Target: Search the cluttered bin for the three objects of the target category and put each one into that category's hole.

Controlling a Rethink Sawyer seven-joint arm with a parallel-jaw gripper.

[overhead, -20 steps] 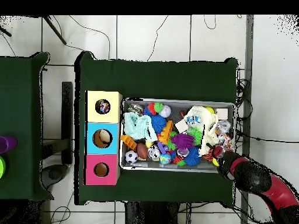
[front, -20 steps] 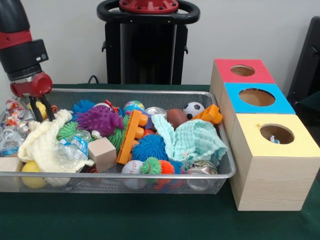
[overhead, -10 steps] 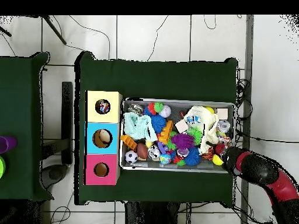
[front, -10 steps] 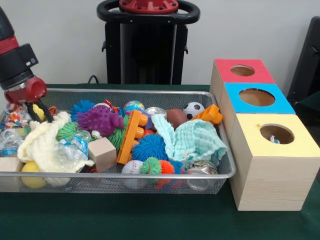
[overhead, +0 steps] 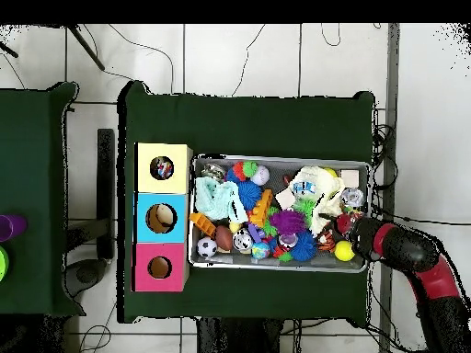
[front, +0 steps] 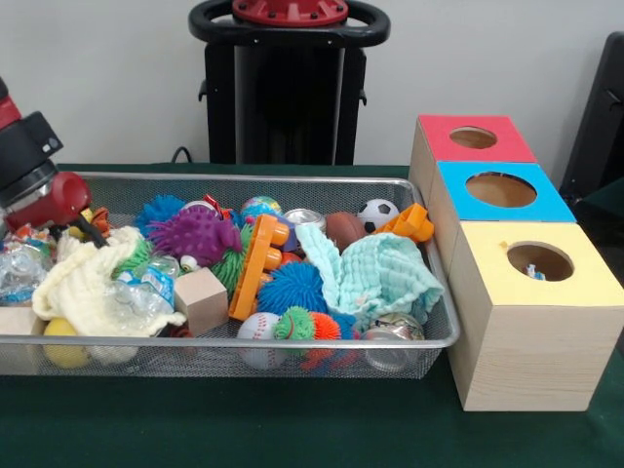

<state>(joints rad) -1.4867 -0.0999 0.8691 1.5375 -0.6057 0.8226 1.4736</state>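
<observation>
Gripper low at one end of the mesh bin, over the pale yellow cloth; fingers open. Yellow ball at the bin's corner beside it. Three boxes beyond the opposite end: red box, blue box, yellow box.

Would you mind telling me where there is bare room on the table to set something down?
The green cloth lies bare in front of the wire bin, and behind it in the overhead view. The bin itself is crowded, and the three boxes stand close against its end. The gripper occupies the bin's other end.
</observation>
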